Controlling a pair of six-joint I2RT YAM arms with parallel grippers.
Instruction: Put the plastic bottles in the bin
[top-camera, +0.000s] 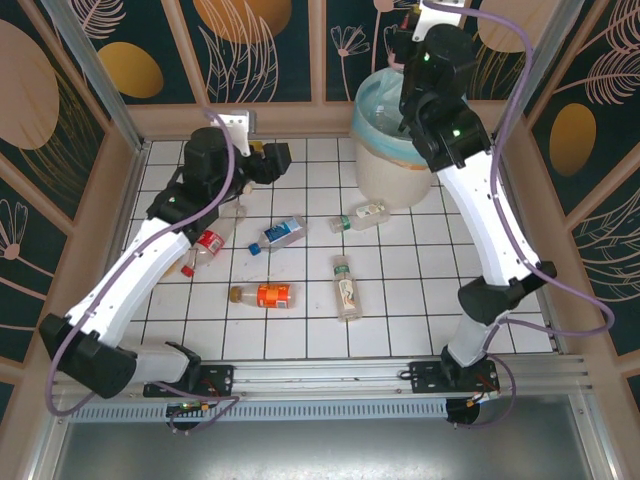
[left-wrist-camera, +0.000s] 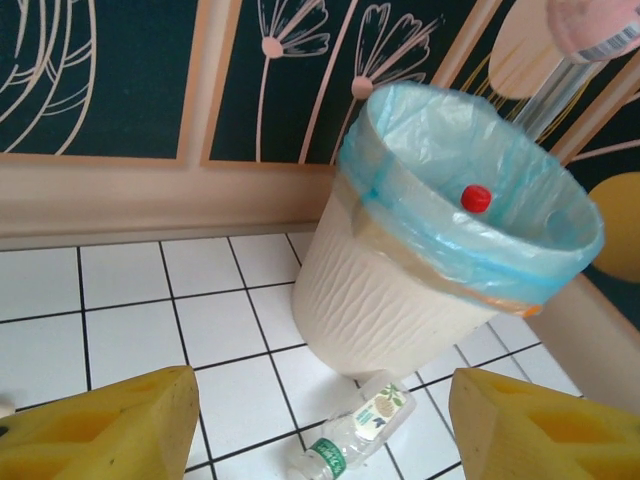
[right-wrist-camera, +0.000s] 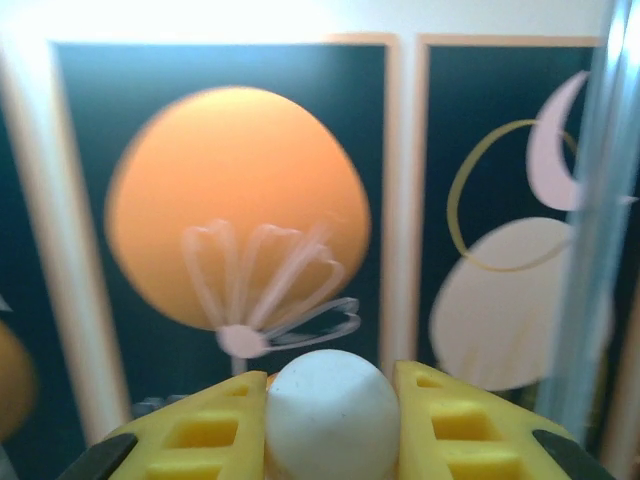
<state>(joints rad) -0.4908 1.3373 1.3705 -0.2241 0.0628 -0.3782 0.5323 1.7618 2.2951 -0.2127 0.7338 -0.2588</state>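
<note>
The bin (top-camera: 388, 172) is a white bucket with a light blue liner, standing at the back of the tiled floor. A red cap (left-wrist-camera: 476, 198) shows inside the bin (left-wrist-camera: 400, 290). My right gripper (top-camera: 408, 50) hangs over it. In the right wrist view my right gripper (right-wrist-camera: 330, 400) is shut on a bottle's rounded white end (right-wrist-camera: 330, 415). Five plastic bottles lie on the tiles: red-labelled (top-camera: 208, 244), blue-labelled (top-camera: 281, 234), orange (top-camera: 266, 295), and two clear green-capped ones (top-camera: 360, 217) (top-camera: 346, 287). My left gripper (top-camera: 275, 160) (left-wrist-camera: 322, 390) is open and empty, to the left of the bin.
Patterned dark wall panels and a wooden ledge (top-camera: 290, 118) close off the back. Wooden side walls (top-camera: 100, 210) border the tiles. A metal rail (top-camera: 330, 375) runs along the near edge with both arm bases on it.
</note>
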